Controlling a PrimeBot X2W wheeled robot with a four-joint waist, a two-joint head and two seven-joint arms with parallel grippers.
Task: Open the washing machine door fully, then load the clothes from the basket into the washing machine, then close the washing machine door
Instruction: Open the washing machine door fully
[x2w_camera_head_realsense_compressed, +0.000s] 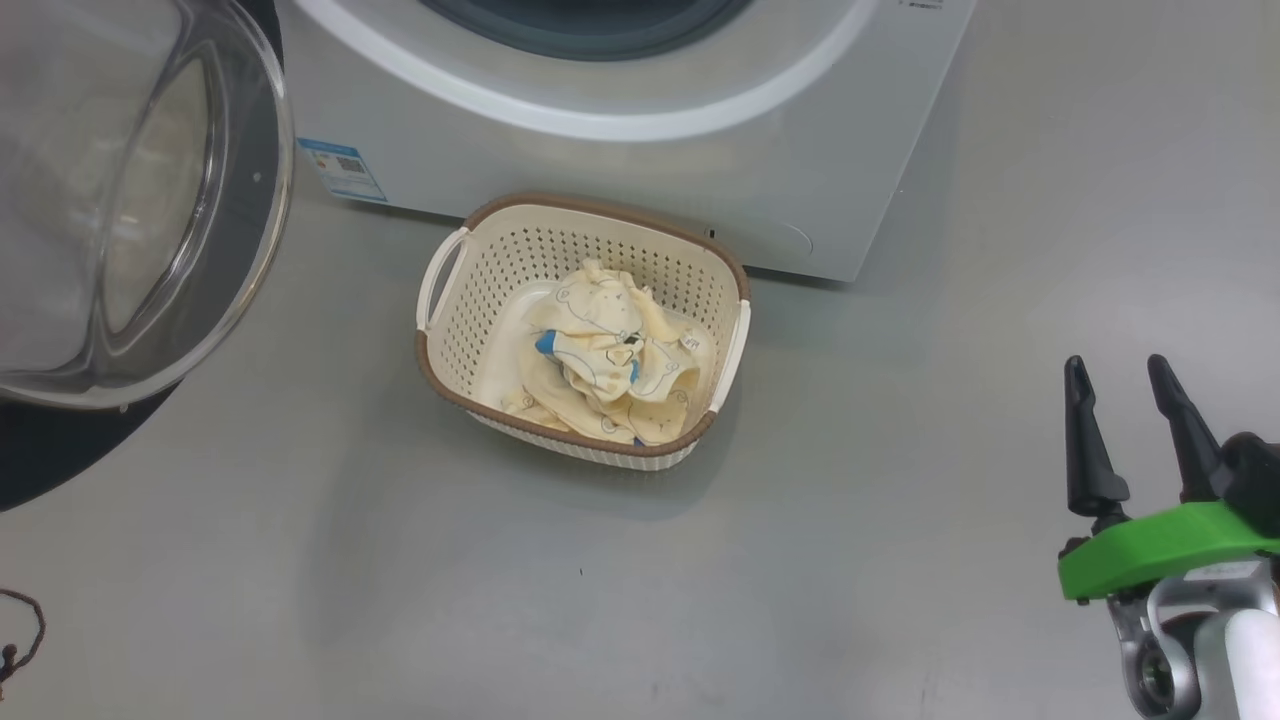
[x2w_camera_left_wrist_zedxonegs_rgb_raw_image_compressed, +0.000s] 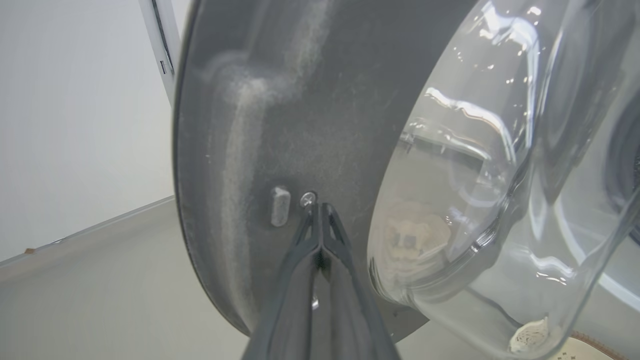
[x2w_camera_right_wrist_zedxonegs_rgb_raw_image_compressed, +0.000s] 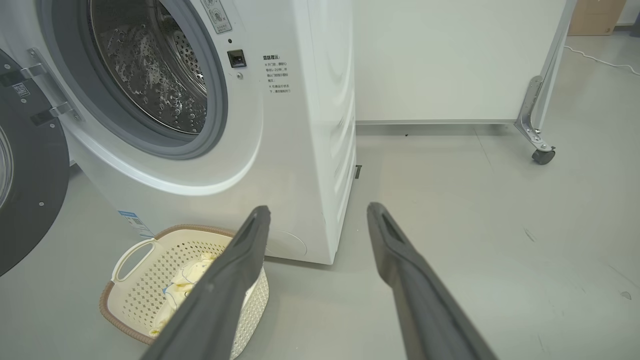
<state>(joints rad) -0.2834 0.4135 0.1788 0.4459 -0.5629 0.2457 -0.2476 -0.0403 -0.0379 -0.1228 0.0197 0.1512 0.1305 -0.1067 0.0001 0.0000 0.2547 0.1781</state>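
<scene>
The left gripper has its two fingers pressed together on nothing, tips meeting the dark inner face of the washing machine door right beside a small screw head; the glass bowl bulges just to the right of those tips. The right gripper hangs with its fingers spread and empty, and the basket sits on the floor well ahead of them and off to their left, the clothes heaped inside it, close against the front of the washing machine. The door looks swung wide, the drum exposed, so the loading seems about to start. The risks as I judge them: closed tips on a glossy frame could skid toward the glass, and a door left unchecked might drift back over the basket. When the right fingers go in, they could catch the perforated wall and drag the light basket, or pinch a single layer and leave garments behind.
</scene>
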